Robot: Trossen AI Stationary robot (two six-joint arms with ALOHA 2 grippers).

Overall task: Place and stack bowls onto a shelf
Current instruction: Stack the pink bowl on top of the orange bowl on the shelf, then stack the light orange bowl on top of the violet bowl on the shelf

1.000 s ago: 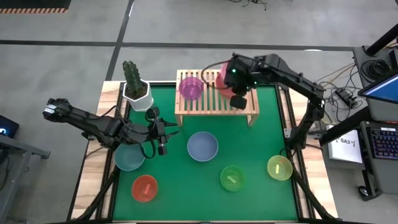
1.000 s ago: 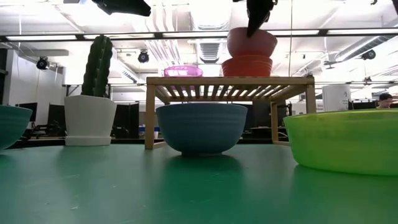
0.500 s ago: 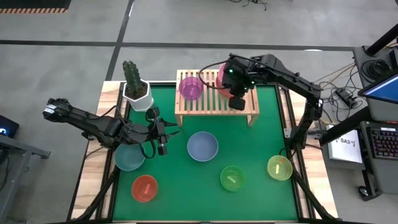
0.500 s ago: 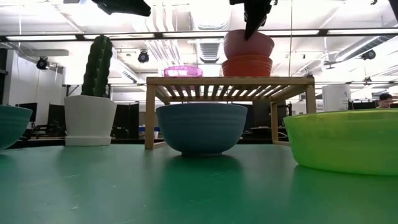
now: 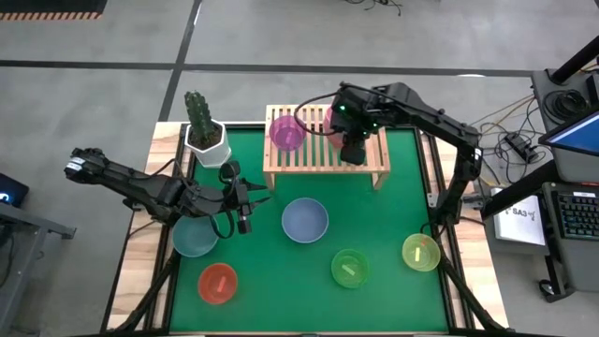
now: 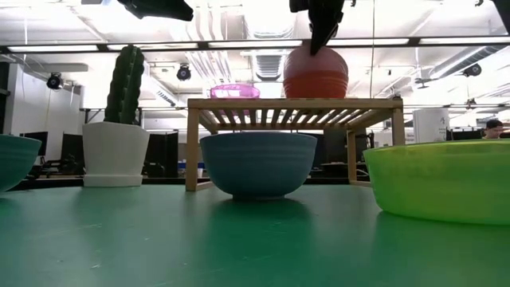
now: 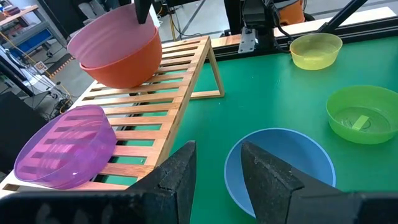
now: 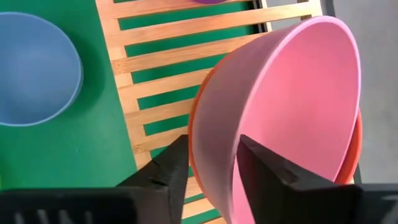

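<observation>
On the light-wood shelf (image 5: 326, 157) at the far edge stand a purple bowl (image 5: 287, 131) and a red bowl (image 6: 315, 84). A pink bowl (image 7: 112, 38) sits nested in the red one, a little tilted. My right gripper (image 8: 214, 165) hangs open over the pink bowl's rim, one finger inside it and one outside. My left gripper (image 7: 217, 168) hovers open above the table's left part, beside a teal bowl (image 5: 194, 236), with nothing between its fingers.
On the green mat stand a blue bowl (image 5: 305, 220), a red bowl (image 5: 217, 283), a green bowl (image 5: 349, 268) and a yellow-green bowl (image 5: 421, 252). A white pot with a cactus (image 5: 204, 126) stands at the far left, beside the shelf.
The pink bowl has come down into the red bowl on the shelf and now sits low in it. My right gripper has shifted a little toward the table's left above it.
</observation>
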